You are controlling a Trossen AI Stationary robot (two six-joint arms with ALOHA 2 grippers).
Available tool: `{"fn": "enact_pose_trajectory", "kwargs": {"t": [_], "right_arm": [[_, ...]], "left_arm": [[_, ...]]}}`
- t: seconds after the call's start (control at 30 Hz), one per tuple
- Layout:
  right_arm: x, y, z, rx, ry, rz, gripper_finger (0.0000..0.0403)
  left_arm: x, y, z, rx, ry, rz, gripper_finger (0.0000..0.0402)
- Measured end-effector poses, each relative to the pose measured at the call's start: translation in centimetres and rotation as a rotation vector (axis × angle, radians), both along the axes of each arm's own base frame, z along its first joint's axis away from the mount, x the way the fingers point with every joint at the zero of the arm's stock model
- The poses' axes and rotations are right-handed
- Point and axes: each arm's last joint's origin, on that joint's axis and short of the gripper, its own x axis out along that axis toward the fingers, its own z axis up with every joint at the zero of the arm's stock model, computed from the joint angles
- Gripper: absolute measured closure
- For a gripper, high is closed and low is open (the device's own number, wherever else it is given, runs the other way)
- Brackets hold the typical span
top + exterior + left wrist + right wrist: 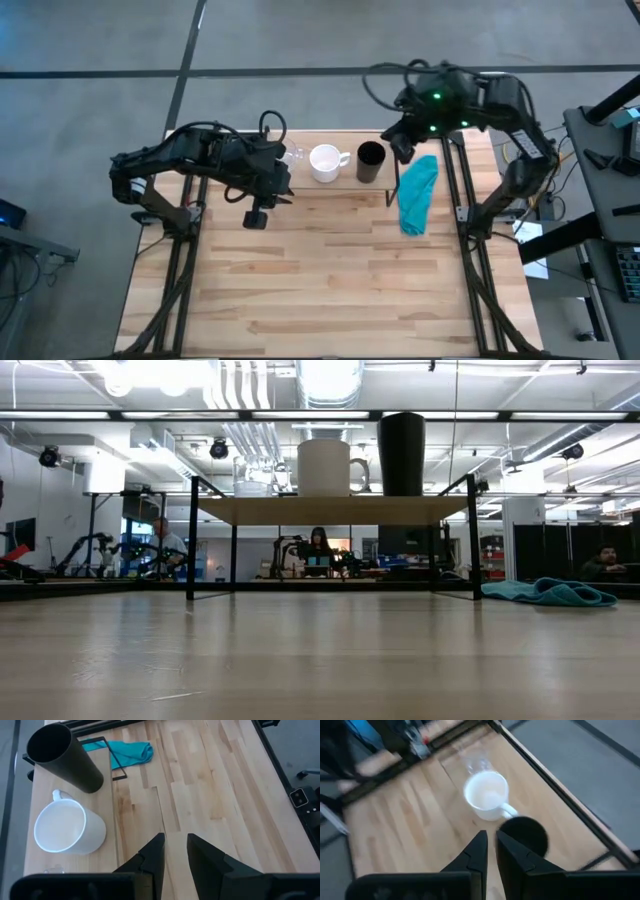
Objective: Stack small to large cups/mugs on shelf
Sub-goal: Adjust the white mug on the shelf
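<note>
Bare wooden surface (pixel 320 660) fills the foreground of the low view, and beyond it stands the shelf (pixel 330 510) with all three vessels on its board. From the high view they sit in a row: the clear glass cup (pixel 296 156) at the left end, the white mug (pixel 325 163) in the middle with its handle towards the black cup (pixel 371 162) at the right. Small to large, that order looks complete, so I judge little is left but for the arms to clear off. Just beside the shelf's left end, the left claw (pixel 175 852) holds nothing, fingers a narrow gap apart. Above the right end, the right claw (pixel 491 850) is nearly closed and also empty. A teal cloth (pixel 417 193) lies on the surface just right of the shelf.
</note>
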Motion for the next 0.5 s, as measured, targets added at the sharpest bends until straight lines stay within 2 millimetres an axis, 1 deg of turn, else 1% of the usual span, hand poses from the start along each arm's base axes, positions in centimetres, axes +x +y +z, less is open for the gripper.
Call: {"fn": "enact_pose_trajectory", "kwargs": {"t": [0.1,0.23,0.4,0.5], "right_arm": [[-0.9,0.7,0.6,0.016,-0.035,-0.005,0.0371],[-1.6,1.3,0.9,0.031,-0.047,-0.001,0.0371],[-1.5,2.4,1.0,0.030,-0.056,0.048,0.0371],[-1.3,3.5,1.0,0.056,-0.055,0.073,0.0371]], "left_arm": [[0.0,0.0,0.0,0.000,-0.002,0.000,0.0333],[0.0,0.0,0.0,-0.004,-0.002,0.005,0.0333],[0.0,0.3,0.0,-0.073,-0.006,0.164,0.0333],[0.1,0.4,0.1,-0.093,-0.014,0.195,0.0333]]}}
